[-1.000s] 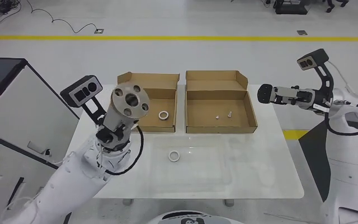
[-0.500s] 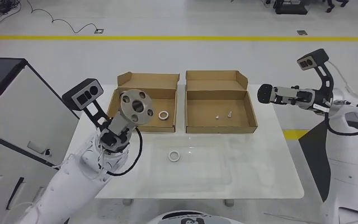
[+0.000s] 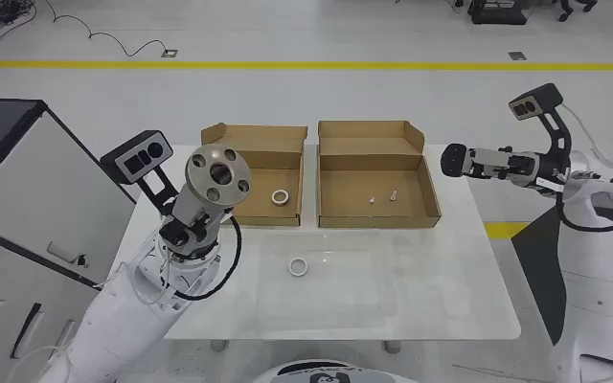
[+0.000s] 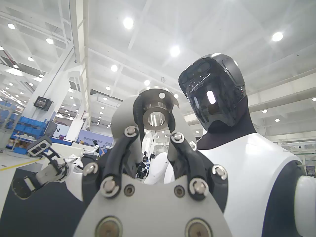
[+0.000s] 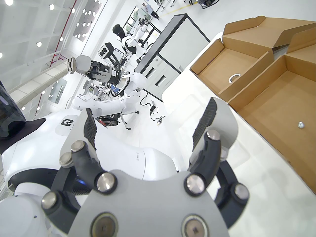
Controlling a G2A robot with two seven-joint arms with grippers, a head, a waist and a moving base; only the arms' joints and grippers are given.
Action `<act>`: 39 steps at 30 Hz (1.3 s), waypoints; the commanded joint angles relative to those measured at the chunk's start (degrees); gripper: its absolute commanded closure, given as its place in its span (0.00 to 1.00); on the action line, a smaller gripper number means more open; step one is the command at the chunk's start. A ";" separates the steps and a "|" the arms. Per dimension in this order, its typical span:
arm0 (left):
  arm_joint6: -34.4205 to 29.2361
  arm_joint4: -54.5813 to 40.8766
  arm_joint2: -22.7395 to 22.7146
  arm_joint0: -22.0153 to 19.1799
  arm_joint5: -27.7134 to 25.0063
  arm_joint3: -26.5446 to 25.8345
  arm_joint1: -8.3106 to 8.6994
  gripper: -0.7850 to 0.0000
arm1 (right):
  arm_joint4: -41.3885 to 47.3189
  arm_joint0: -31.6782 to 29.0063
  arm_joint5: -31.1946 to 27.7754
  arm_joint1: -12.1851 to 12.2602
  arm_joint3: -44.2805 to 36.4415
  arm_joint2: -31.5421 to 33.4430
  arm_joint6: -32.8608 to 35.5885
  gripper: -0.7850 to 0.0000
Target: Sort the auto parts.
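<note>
My left gripper (image 4: 154, 122) is shut on a round metal flange (image 3: 219, 175) with a centre bore and bolt holes, held high with its face turned up, near the table's left edge by the left cardboard box (image 3: 283, 144). In the left wrist view the flange (image 4: 156, 108) sits between the fingers. That box holds a white ring (image 3: 280, 197). The right cardboard box (image 3: 375, 144) holds two small bolts (image 3: 382, 197). Another white ring (image 3: 299, 267) lies on the white table (image 3: 421, 287). My right gripper (image 5: 150, 122) stands open and holds nothing, beyond the table's right edge.
A grey cabinet (image 3: 38, 191) stands left of the table. The front and right parts of the table are bare. A yellow floor line (image 3: 306, 64) runs behind the boxes.
The left gripper has swung the flange: first right and down toward the box, then back left and up. The right arm has kept still.
</note>
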 commanded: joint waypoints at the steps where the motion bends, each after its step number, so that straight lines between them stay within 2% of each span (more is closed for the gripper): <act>1: 0.00 0.00 0.00 0.00 0.00 0.00 0.00 1.00 | 0.00 0.00 0.00 0.00 0.00 0.00 0.00 0.00; 23: 0.00 0.00 0.00 0.00 0.00 0.00 0.00 1.00 | 0.00 0.00 0.00 0.00 0.00 0.00 0.00 0.00; 28: -1.19 4.53 -0.96 0.17 6.84 0.13 -0.44 1.00 | 0.00 0.00 0.00 0.00 0.00 0.00 0.00 0.00; 34: -6.65 11.75 0.15 -0.47 17.46 1.09 -0.99 1.00 | 0.00 0.00 0.00 0.00 0.00 0.00 0.00 0.00; 39: -7.23 13.33 0.47 -0.36 25.44 1.96 -1.50 1.00 | 0.00 0.00 0.00 0.00 0.00 0.00 0.00 0.00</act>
